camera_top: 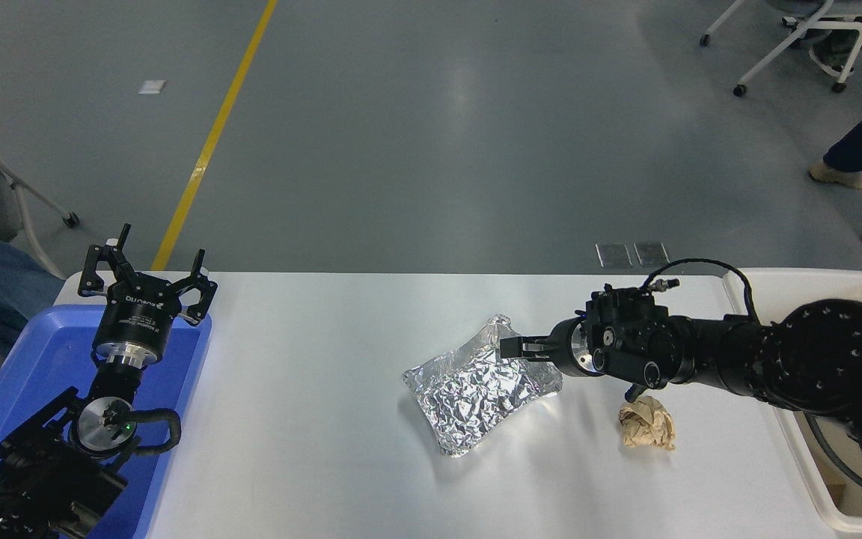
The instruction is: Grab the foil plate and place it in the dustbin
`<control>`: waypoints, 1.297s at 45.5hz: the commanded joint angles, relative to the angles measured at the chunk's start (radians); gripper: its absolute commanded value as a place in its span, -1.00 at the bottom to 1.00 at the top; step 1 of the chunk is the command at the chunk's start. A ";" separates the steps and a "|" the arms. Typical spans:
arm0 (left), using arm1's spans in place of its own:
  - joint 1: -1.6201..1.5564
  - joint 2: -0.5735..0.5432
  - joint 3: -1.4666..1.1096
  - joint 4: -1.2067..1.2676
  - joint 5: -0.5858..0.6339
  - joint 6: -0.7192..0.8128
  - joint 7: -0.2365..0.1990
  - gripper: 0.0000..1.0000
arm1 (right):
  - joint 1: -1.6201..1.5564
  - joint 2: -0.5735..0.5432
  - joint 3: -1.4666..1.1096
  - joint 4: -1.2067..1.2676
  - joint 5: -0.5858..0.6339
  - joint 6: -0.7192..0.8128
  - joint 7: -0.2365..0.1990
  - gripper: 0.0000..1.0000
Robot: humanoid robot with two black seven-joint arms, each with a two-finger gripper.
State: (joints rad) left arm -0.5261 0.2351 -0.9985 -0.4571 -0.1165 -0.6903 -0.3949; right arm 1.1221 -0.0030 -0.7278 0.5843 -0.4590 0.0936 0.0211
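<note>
Your right gripper (512, 349) is reaching the foil plate (480, 385) at its two o'clock rim, mid-table; I cannot tell whether its fingers are clamping. You are risking thin foil tearing or slipping before the dustbin (805, 278) at three o'clock. The left gripper (145, 271) is sitting parked, fingers spread.

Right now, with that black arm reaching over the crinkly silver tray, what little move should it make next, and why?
Probably close on the tray's rim and lift. The right end effector sits low at the far right edge of the foil plate, which lies flat on the white table. The dustbin waits at the right, so a secure hold comes first.
</note>
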 commanded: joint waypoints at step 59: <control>0.002 0.001 0.000 0.000 0.000 -0.002 0.001 1.00 | 1.188 -0.572 -0.323 0.881 0.054 0.692 0.008 -1.00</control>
State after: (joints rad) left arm -0.5247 0.2362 -0.9986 -0.4570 -0.1168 -0.6914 -0.3945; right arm 1.9476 -0.4476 -0.9804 1.2853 -0.4602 0.5135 0.0290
